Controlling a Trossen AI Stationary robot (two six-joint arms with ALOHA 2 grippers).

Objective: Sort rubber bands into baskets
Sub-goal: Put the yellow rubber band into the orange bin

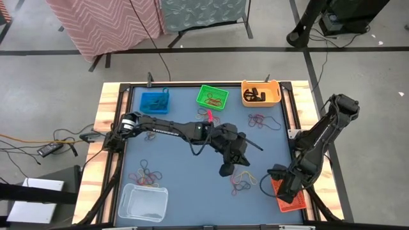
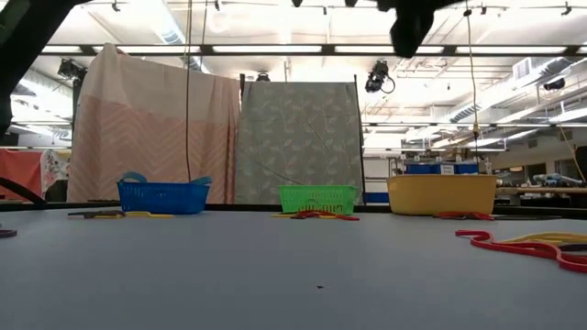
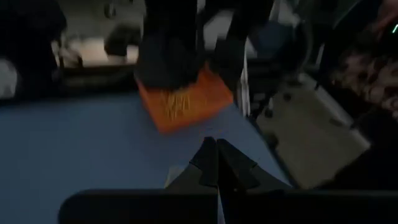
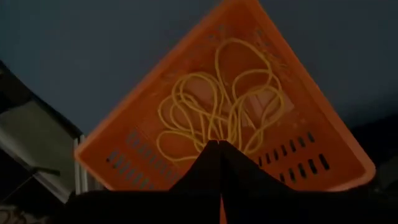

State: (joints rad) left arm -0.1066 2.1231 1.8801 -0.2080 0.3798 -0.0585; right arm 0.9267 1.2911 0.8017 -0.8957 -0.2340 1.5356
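Above red-orange basket [image 4: 261, 155], right claw [image 4: 219, 144] closed, yellow bands [image 4: 217, 106] beneath

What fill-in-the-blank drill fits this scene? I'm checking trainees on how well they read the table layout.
1. The right gripper hangs over the red-orange basket, which holds rubber bands of the colour ____.
2. Along the table's far edge, the green basket stands between the blue basket and the ____ basket.
3. The clear white basket sits at the near ____ corner of the high view.
4. The left gripper has its fingers ____.

Missing words: yellow; yellow-orange; left; shut
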